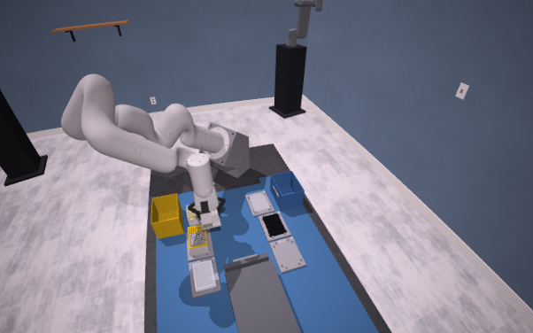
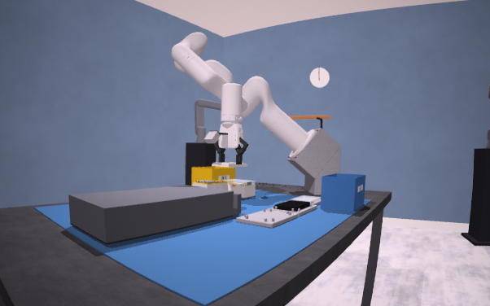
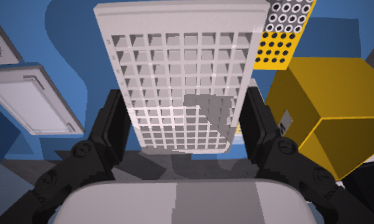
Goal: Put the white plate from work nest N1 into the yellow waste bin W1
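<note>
My gripper [image 3: 184, 102] is shut on the white plate [image 3: 183, 75], a flat gridded well plate held level between the two black fingers. In the top view the gripper [image 1: 206, 215] hangs above the blue mat, just right of the yellow waste bin W1 [image 1: 166, 214]. In the exterior view the plate [image 2: 229, 164] is in the air a little above the bin's rim [image 2: 212, 174]. In the wrist view the yellow bin [image 3: 320, 112] lies to the right of the plate, upright with its open top partly seen.
A yellow tip box [image 1: 196, 236] and a white plate on a nest [image 1: 204, 275] lie in front of the gripper. The grey cooler [image 1: 258, 292] stands at the front. A blue bin [image 1: 287, 189], a white-lidded nest [image 1: 259, 203], a black plate [image 1: 275, 225] and an empty nest [image 1: 287, 253] sit to the right.
</note>
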Robot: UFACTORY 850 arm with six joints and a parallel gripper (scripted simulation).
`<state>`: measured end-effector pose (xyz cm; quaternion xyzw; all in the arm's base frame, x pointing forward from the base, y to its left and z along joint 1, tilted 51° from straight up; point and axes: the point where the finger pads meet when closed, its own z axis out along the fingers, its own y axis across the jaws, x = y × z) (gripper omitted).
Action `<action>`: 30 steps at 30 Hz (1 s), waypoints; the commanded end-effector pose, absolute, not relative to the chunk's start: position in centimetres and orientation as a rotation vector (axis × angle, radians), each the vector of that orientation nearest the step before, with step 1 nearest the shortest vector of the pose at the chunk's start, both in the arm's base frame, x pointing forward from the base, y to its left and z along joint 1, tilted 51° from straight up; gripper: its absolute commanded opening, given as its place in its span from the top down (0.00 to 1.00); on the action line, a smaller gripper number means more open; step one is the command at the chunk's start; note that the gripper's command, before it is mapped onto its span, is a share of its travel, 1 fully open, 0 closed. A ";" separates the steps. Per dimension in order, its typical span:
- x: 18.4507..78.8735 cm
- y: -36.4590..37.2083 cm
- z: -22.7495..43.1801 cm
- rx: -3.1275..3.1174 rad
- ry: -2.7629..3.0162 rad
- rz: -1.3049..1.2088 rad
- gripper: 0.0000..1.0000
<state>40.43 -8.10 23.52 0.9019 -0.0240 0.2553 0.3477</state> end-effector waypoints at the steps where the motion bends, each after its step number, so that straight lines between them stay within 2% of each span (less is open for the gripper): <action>1: 39.7 -8.9 23.8 2.339 -0.062 0.663 1.00; 30: 35.2 -13.6 25.4 2.339 -0.062 0.663 1.00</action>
